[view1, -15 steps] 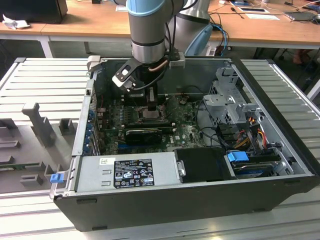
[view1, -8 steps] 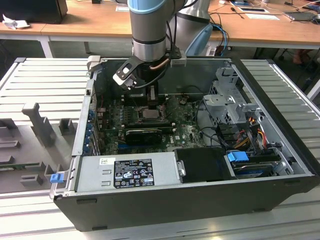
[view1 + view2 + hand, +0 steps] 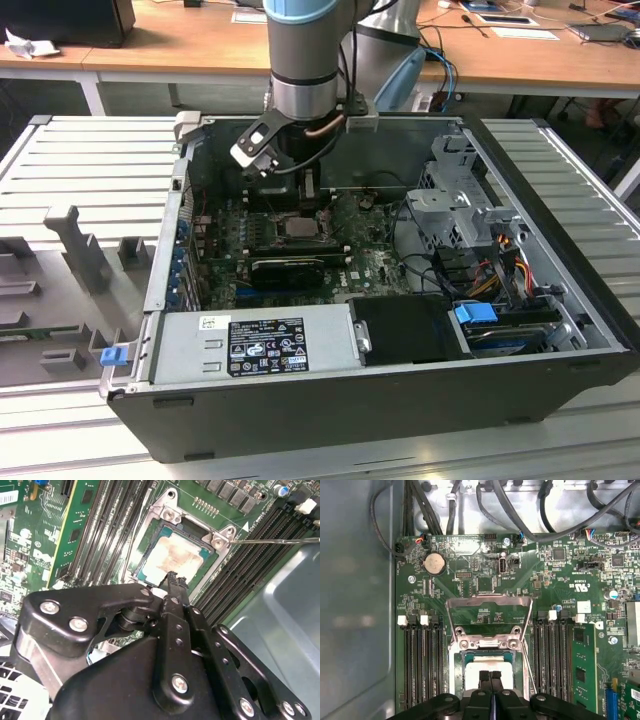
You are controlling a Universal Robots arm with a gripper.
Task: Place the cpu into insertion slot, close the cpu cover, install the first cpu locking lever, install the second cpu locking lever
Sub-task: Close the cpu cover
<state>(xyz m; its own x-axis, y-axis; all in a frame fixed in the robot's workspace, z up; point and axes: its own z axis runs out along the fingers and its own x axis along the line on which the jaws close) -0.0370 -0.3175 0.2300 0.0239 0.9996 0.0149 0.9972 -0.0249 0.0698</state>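
The cpu [image 3: 487, 666] lies flat in the insertion slot [image 3: 461, 655]; in the second wrist view the cpu [image 3: 175, 555] shows a pale, stained metal top with a green edge. The cpu cover [image 3: 489, 600] stands flipped open behind the slot, with the board visible through its window. A thin wire locking lever [image 3: 270, 541] sticks out free beside the socket. My gripper [image 3: 490, 676] is shut with nothing between its fingers, its tips just over the cpu's near edge [image 3: 175, 580]. In the exterior view the gripper [image 3: 305, 195] hangs over the socket [image 3: 297, 228] inside the open case.
Black memory slots [image 3: 422, 660] flank the socket on both sides. A green card [image 3: 582, 665] stands to one side. Cables [image 3: 520, 510] run across the far end of the board. The grey power-supply box [image 3: 265, 345] and a drive cage [image 3: 455, 200] crowd the case.
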